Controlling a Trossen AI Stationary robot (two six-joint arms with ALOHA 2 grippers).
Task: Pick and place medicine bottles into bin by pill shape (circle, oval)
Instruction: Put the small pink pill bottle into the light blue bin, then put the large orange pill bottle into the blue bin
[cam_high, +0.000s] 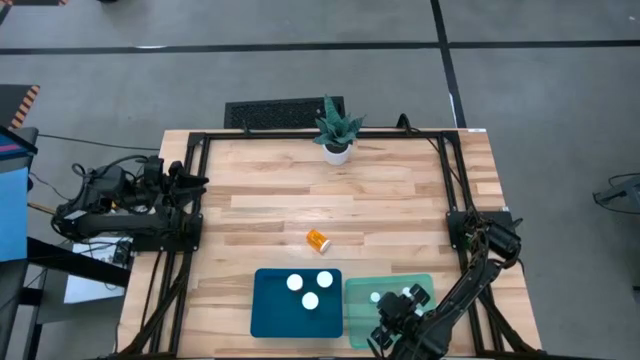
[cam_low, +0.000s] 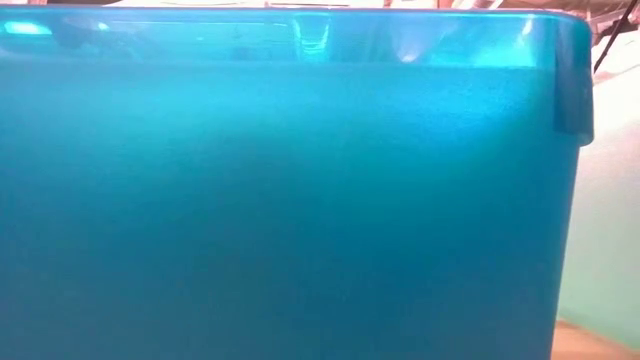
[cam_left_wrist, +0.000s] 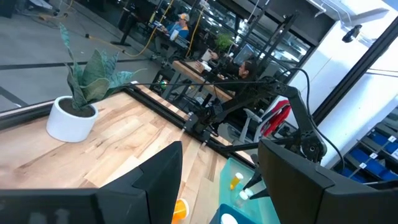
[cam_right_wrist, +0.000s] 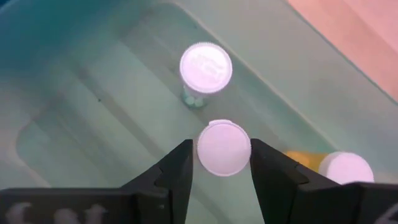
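The right gripper (cam_right_wrist: 221, 163) hangs over the mint green tray (cam_high: 360, 318), jaws narrow around an upright medicine bottle (cam_right_wrist: 223, 147).

Risk: on release, the bottle could tip onto its neighbours (cam_right_wrist: 206, 68) at 12 o'clock.

The blue tray (cam_high: 268, 318) holds three bottles.

A loose bottle (cam_high: 318, 239) lies mid-table, at 12 o'clock of the blue tray.

The left gripper (cam_left_wrist: 219, 180) waits wide at the table's 9 o'clock edge.

Pill shapes cannot be made out.

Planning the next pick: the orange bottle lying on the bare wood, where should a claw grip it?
Grip the medicine bottle across its amber body, coming straight down from above. It lies on its side, alone on the table, so the round flanks are clear. Fingers should straddle the long axis, which runs diagonally.
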